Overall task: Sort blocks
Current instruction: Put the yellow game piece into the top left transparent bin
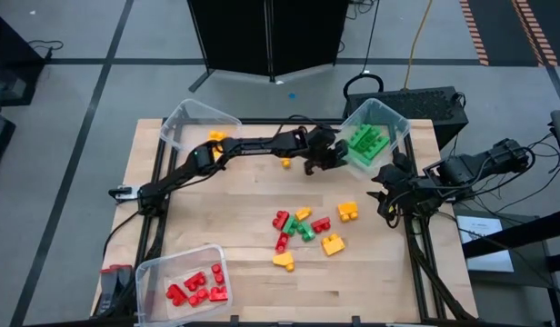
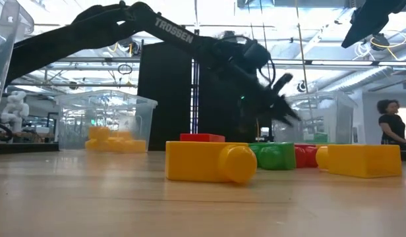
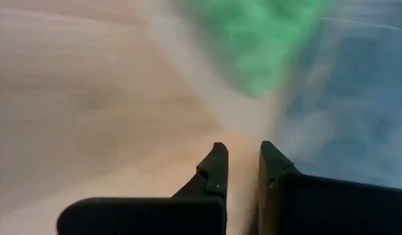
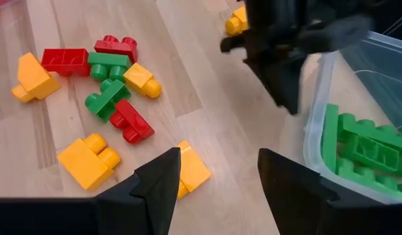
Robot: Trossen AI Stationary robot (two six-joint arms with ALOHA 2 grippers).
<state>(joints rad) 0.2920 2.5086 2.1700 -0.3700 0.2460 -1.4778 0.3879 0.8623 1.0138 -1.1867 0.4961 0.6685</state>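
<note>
Loose red, yellow and green blocks (image 1: 303, 227) (image 4: 109, 85) lie in a cluster at mid-table. One small yellow block (image 1: 285, 163) sits apart, farther back. My left gripper (image 1: 318, 163) (image 3: 242, 163) reaches across the far side and hovers by the clear bin (image 1: 398, 127) of green blocks (image 4: 364, 147). Its fingers stand a narrow gap apart with nothing between them, and its wrist view is smeared. My right gripper (image 1: 386, 195) (image 4: 218, 170) is open and empty above the table, near that bin and over a yellow block (image 4: 188, 173).
A clear bin with yellow blocks (image 1: 185, 123) (image 2: 107, 118) stands at the far left. A bin with red blocks (image 1: 162, 272) sits at the near left corner. Bare wood lies between the cluster and the left bins. A person (image 2: 391, 125) stands in the room behind.
</note>
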